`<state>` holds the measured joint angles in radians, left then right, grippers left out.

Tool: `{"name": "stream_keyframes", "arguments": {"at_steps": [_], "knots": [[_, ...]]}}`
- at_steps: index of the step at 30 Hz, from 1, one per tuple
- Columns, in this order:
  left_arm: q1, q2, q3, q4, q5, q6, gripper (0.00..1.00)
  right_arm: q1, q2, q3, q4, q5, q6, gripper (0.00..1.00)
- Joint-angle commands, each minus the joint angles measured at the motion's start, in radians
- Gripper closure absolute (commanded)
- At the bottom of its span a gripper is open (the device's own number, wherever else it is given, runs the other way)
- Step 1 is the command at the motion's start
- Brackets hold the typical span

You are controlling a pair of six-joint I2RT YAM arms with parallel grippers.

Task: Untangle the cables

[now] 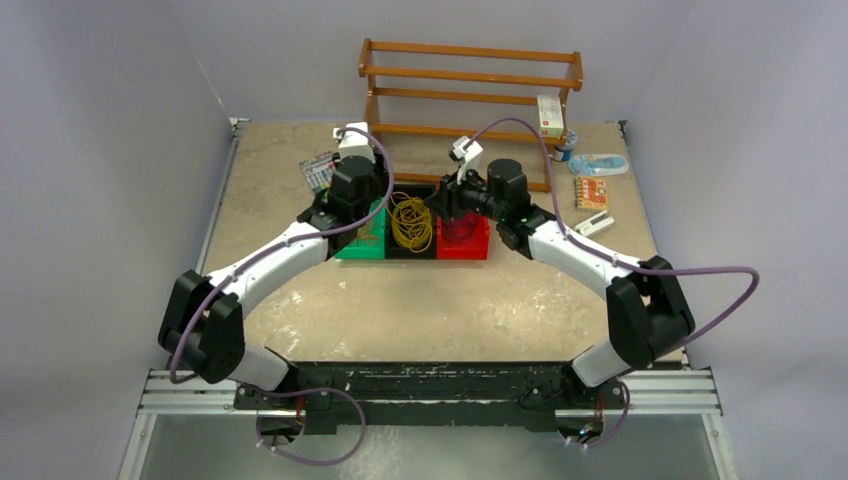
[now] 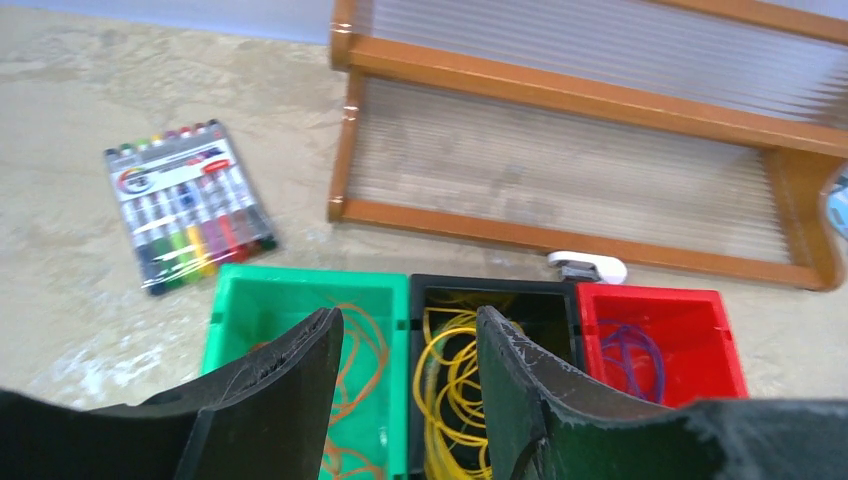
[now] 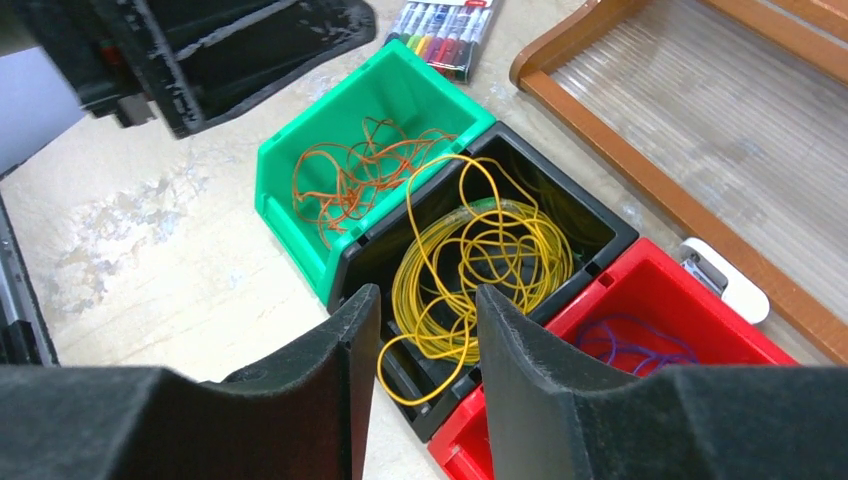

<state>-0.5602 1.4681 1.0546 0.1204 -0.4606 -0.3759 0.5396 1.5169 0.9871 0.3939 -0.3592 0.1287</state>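
Our left arm (image 1: 270, 255) and right arm (image 1: 575, 252) reach from the near edge toward the far middle, elbows bowed outward and wrists converging. Our left claw (image 2: 408, 335) tilts down and forward, its black fingers (image 2: 290, 400) standing apart with nothing between them. Our right claw (image 3: 425, 305) tilts down likewise, its fingers (image 3: 540, 380) parted by a narrower gap.

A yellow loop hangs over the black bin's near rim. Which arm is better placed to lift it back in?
Probably the right arm: the yellow loop shows directly between its open jaws. The left arm has its jaws over the green bin instead.
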Motion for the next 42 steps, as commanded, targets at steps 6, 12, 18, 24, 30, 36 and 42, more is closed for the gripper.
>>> {"name": "stream_keyframes", "arguments": {"at_steps": [6, 12, 18, 24, 30, 36, 42], "knots": [[0.013, -0.148, 0.057, -0.191, -0.187, -0.057, 0.47, 0.056, 0.145, 0.251, -0.303, 0.033, -0.199, 0.57], [0.015, -0.220, 0.024, -0.170, -0.271, -0.022, 0.47, 0.077, 0.235, 0.381, -0.464, 0.053, -0.343, 0.57], [0.016, -0.278, 0.024, -0.173, -0.331, 0.011, 0.46, 0.112, 0.327, 0.480, -0.592, 0.117, -0.431, 0.55], [0.015, -0.312, 0.008, -0.171, -0.353, 0.022, 0.46, 0.139, 0.370, 0.520, -0.637, 0.137, -0.463, 0.47], [0.016, -0.332, -0.001, -0.163, -0.370, 0.015, 0.46, 0.159, 0.423, 0.554, -0.671, 0.216, -0.484, 0.46], [0.016, -0.338, -0.008, -0.157, -0.374, 0.018, 0.46, 0.165, 0.446, 0.563, -0.662, 0.280, -0.485, 0.49], [0.016, -0.336, -0.014, -0.157, -0.369, 0.011, 0.46, 0.165, 0.464, 0.569, -0.619, 0.318, -0.468, 0.61]]}}
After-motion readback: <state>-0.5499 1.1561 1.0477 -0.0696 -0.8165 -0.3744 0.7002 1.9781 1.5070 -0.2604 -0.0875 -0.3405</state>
